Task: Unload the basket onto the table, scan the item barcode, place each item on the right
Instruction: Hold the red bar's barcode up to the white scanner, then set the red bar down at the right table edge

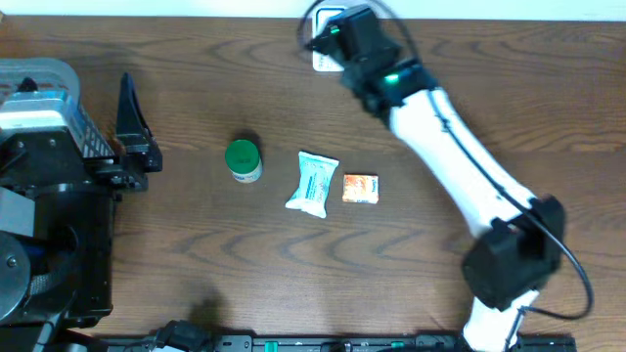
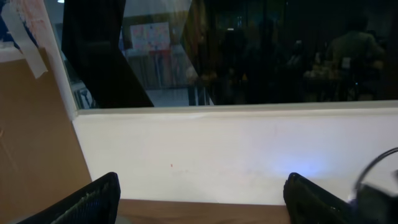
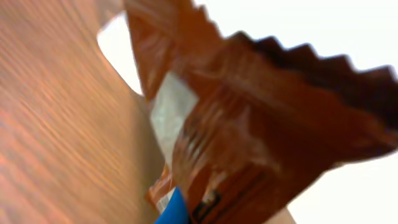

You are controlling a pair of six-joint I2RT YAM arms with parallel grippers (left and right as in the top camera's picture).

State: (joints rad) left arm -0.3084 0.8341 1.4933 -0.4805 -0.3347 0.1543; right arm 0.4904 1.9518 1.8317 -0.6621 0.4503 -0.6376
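From where I stand the green-capped bottle [image 1: 243,159] is the easiest marker on the wooden table [image 1: 196,244], so I place everything else by it. It stands upright, with a pale blue-and-white sachet [image 1: 313,183] lying flat just beside it on the right in the overhead view. A small orange box [image 1: 360,188] lies past the sachet on the same side, close to it but apart. Off to the bottle's left, at about the same depth, sits the left gripper [image 2: 202,180]. Its jaws are spread wide with nothing between them, and its camera looks over a white ledge [image 2: 236,155] toward a dark window. The right arm [image 1: 460,156] reaches across from the near right corner. It ends well beyond the bottle, toward the far edge and to its right, where the right gripper [image 1: 331,41] hangs over a small white object [image 1: 325,63] that I cannot make out. The item for scanning, a brown packet [image 3: 249,112] with a zigzag-cut edge, is up there too, raised off the table and tilted. It fills the right wrist view so closely that it blurs. The fingers themselves are out of that view, but the jaws are pressed together and the packet's thin edge appears to be pinched between them. A scrap of blue [image 3: 173,208] shows at its lower end.
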